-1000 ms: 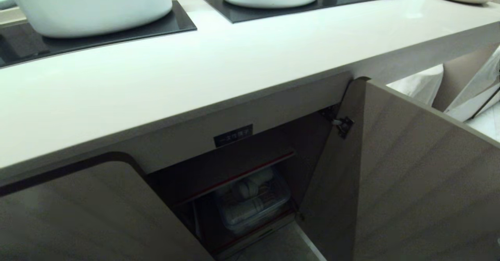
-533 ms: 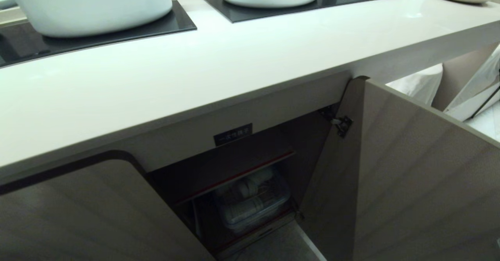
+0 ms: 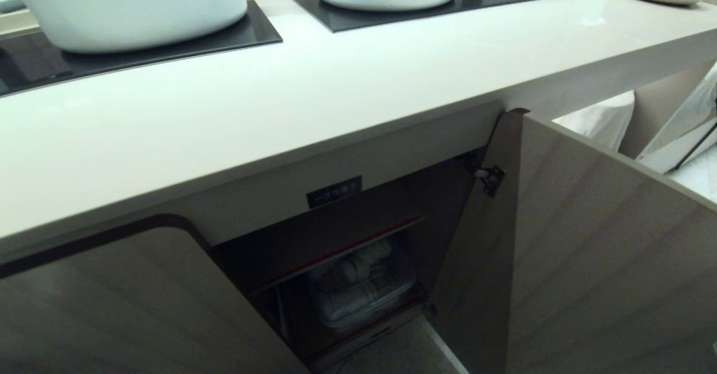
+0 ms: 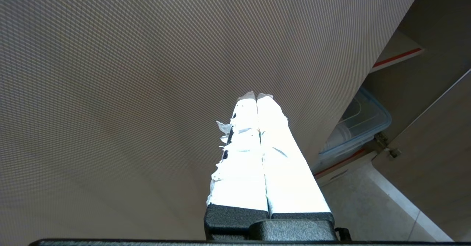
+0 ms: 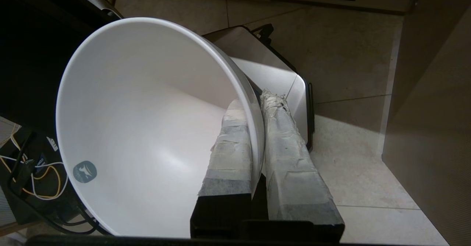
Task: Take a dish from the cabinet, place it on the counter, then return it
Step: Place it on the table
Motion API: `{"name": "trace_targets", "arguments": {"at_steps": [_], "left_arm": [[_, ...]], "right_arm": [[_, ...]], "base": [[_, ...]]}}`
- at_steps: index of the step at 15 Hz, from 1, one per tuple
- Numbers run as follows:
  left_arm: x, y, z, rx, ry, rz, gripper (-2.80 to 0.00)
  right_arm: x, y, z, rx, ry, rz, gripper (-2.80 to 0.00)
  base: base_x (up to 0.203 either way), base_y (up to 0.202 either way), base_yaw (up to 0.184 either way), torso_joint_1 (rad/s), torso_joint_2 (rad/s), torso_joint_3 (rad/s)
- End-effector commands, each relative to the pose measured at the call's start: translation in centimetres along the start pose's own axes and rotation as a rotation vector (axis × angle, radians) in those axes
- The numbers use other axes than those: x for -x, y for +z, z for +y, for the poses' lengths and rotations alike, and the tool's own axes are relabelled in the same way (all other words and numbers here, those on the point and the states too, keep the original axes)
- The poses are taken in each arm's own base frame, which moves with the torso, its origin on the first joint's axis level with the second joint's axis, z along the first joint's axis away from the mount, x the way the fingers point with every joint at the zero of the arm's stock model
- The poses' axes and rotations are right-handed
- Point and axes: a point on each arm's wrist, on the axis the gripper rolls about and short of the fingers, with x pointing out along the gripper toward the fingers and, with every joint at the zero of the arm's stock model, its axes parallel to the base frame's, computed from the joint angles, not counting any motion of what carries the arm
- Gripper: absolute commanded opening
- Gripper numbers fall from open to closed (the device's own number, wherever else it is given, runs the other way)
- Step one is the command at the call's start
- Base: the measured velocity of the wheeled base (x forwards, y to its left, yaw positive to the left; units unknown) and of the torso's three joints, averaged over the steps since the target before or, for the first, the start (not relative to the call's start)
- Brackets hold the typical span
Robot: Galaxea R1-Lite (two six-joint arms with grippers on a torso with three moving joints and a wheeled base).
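The right gripper [image 5: 254, 104] is clamped on the rim of the white bowl [image 5: 147, 128], one taped finger [image 5: 230, 143] inside the wall and the other outside it, so the bowl hangs tipped on its side with its mouth facing the wrist camera. It is out in front of the cabinet, above the tiled floor [image 5: 353, 65] and a part of the robot's base [image 5: 272, 76], clear of both the shelf and the counter; the head view shows neither the bowl nor the gripper. The bowl looks like glazed ceramic: stiff, smooth and probably slippery, light enough for one gripper yet likely to chip or break if it falls or knocks the cabinet door [image 3: 605, 262]. A pinch across a thin rim gives little bearing, so the bowl may swivel between the pads; a deeper bite on the wall would hold steadier. The counter [image 3: 313, 111] above the cabinet has bare surface in front of the black glass panels [image 3: 168, 43] bearing large white pots [image 3: 129, 10]. Inside the cabinet [image 3: 347, 234], a clear box of paper cups [image 3: 358, 290] sits under the red-edged shelf [image 3: 336, 253]. The left gripper [image 4: 256, 97] is pressed together and empty, close against the ribbed left cabinet door [image 4: 147, 73].
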Motion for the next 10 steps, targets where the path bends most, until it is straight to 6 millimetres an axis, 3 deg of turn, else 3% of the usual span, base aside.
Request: {"name": "trace_targets", "arguments": {"at_steps": [1,10], "left_arm": [[0.00,0.00,0.00,0.001,0.001,-0.001,-2.80],[0.00,0.00,0.00,0.001,0.001,-0.001,-2.80]], "right_arm": [[-0.03,-0.03,0.02,0.000,0.008,0.003,-2.80],[-0.05,-0.11,0.01,-0.005,0.008,0.005,-2.80]], "base": [[0.000,0.000,0.000,0.000,0.00,0.000],[0.000,0.000,0.000,0.000,0.00,0.000]]}}
